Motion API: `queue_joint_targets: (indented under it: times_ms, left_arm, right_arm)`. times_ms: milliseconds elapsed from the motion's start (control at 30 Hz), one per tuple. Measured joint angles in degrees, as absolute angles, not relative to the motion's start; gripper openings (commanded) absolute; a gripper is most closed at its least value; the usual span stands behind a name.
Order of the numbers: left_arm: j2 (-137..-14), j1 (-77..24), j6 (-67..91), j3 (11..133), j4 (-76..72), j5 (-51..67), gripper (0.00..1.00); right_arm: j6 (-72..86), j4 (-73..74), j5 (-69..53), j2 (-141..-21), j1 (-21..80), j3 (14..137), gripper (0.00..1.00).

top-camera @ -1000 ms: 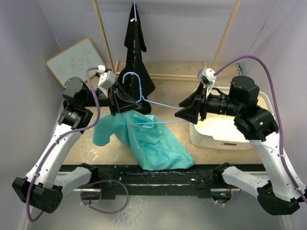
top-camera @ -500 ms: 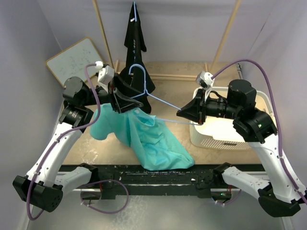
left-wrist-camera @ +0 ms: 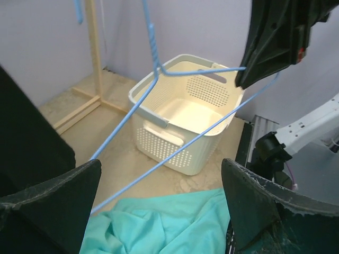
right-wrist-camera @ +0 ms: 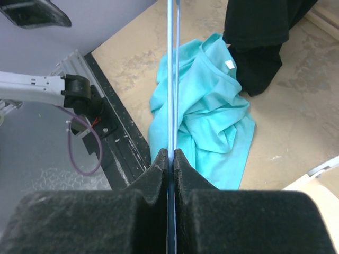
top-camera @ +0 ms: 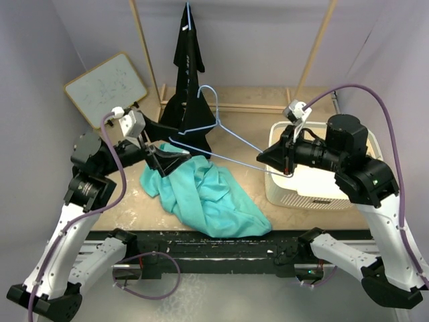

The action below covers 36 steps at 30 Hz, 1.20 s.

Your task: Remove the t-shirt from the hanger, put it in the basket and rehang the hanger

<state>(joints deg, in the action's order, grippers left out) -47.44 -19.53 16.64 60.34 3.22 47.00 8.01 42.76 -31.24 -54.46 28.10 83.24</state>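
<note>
The teal t-shirt [top-camera: 204,194] lies crumpled on the table, off the hanger. The light-blue wire hanger [top-camera: 216,111] hangs bare in the air above it, hook pointing up. My right gripper [top-camera: 261,159] is shut on the hanger's right corner, and in the right wrist view the two wires [right-wrist-camera: 172,79] run straight out from between its pads [right-wrist-camera: 168,153]. My left gripper [top-camera: 171,155] stands wide open high above the shirt's left end with nothing between its fingers [left-wrist-camera: 265,206]. The shirt [left-wrist-camera: 169,222] and hanger [left-wrist-camera: 159,69] show in front of it.
A white perforated basket [top-camera: 315,184] stands on the table's right side, under the right arm. A black garment [top-camera: 188,67] hangs from a wooden rack at the back centre. A small whiteboard [top-camera: 107,84] leans at the back left.
My left gripper opened, let go of the t-shirt and drew back left. The shirt dropped onto the table. My right gripper shut on the hanger and drew it slightly rightwards.
</note>
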Motion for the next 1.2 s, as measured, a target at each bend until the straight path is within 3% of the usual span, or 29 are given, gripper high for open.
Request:
queue_joint_targets:
  times_ms: [467,700,967,1200]
  left_arm:
    - [-30.1,-19.5,14.0,47.1,17.3,18.3,0.93]
    - [-27.3,-19.5,13.9,46.4,21.6,13.7,0.92]
    - [-27.0,-19.5,13.9,46.4,22.7,12.5,0.91]
    - [-27.2,-19.5,13.9,46.4,23.3,12.4,0.90]
  right_arm:
    - [12.8,49.3,-2.9,-64.7,28.1,101.8,0.00]
    - [14.8,52.6,5.8,-69.7,28.1,110.8,0.00]
    - [17.4,53.4,7.2,-63.9,28.1,121.6,0.00]
    - [17.5,51.6,14.7,-57.1,28.1,119.2,0.00]
